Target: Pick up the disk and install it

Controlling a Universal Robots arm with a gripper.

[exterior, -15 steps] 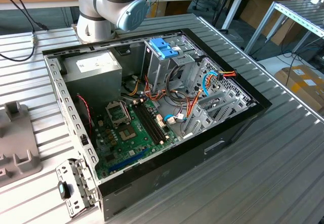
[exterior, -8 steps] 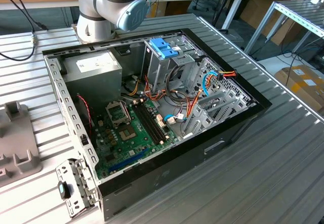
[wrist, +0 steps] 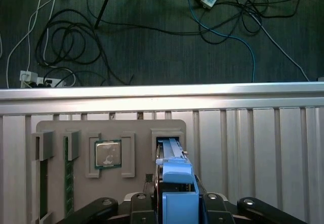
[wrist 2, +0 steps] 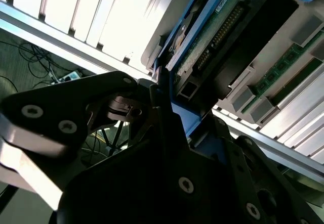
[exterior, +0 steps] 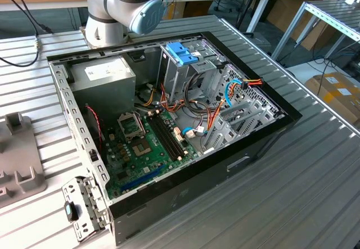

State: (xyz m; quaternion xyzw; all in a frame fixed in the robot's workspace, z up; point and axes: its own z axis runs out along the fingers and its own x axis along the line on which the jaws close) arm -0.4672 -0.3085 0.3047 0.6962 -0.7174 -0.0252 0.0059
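Ribbed metal desk (exterior: 315, 193) in the exterior view, carrying an open computer case (exterior: 236, 167) laid on its side. Inside the case: green motherboard (exterior: 146, 148), grey power supply (exterior: 104, 75) toward the far corner, tall metal drive cage (exterior: 180, 77) topped by a blue clip (exterior: 181, 53). Behind the case, the base of the robot arm (exterior: 121, 4). At the exterior view's left edge, a grey block (exterior: 17, 164) resting on the desk.

Second wrist view, close up: black fingers (wrist 2: 163, 102) closed on the blue frame of the disk (wrist 2: 202, 44), pressing against the blue rail. Disk standing on edge in a slot of a pale grey tray (wrist 2: 240, 95), green circuit board side showing. Well apart from it in the same tray, a memory stick (wrist 2: 283, 67) seated in its own groove. Beyond the desk edge, a dim floor with loose leads.

First wrist view, looking over the desk to a dark floor (wrist: 152, 52) strewn with cables (wrist: 76, 37). On the ribbed surface, the same grey tray with several recesses: a processor chip (wrist: 108, 153) flat in the middle recess, a memory stick on edge in a narrow groove to one side, well apart from the disk. Disk upright in the slot beside the chip, blue frame rising toward the camera between the black fingers. No sign of lift: lower edge down inside the slot.
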